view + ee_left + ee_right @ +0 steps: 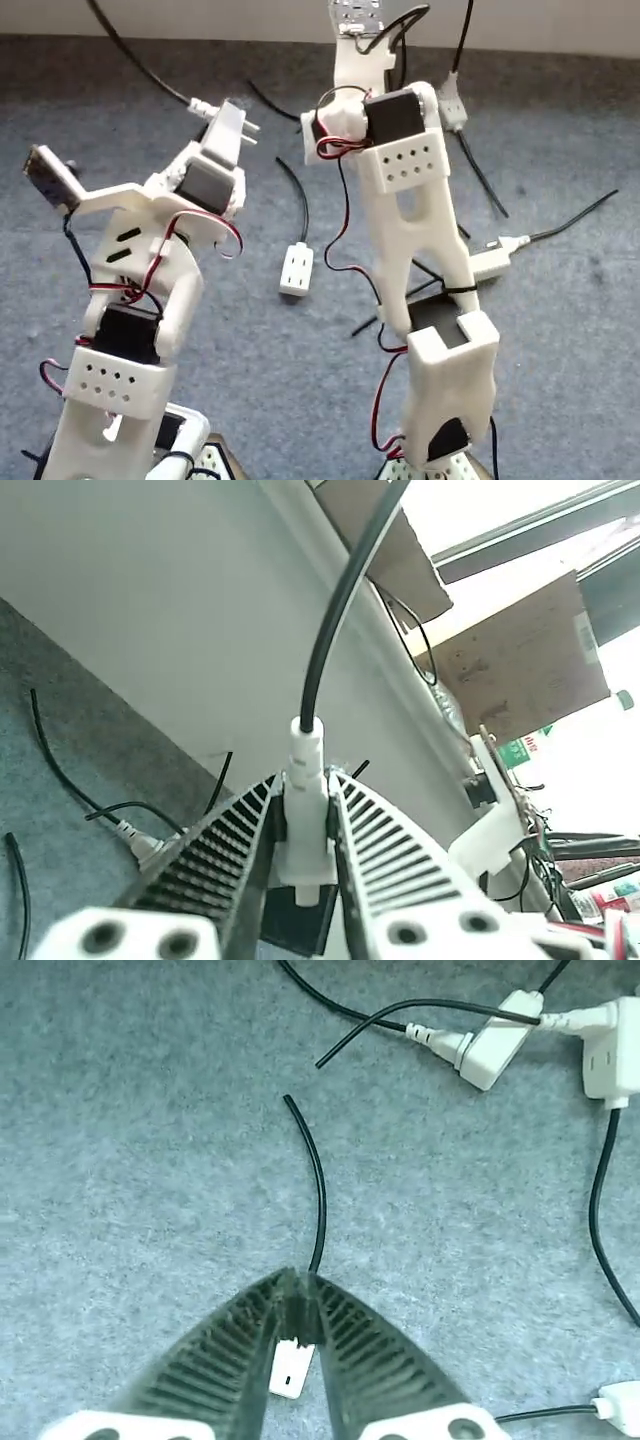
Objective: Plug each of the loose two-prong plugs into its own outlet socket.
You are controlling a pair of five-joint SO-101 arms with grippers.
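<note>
- One plug point(308, 830) sat clamped in the left gripper point(305, 780), prongs sticking out past its fingers point(225, 850).
- Right gripper point(297, 1278) closed on nothing, half-covering a socket point(288, 1368).

High view: soft, even light over grey surface point(560, 340), no hard edges. Faint shadows pool under white arm point(435, 245), plastic bright, not blown out.

Left wrist view: glare patch point(600, 780) burning out one whole corner. Plug point(306, 820) and left jaws backlit, ribs dark. Wall point(150, 610) flat, pale.

Right wrist view: light even, thin soft shadow hugging black cable point(321, 1175). Right jaws in shade.
</note>
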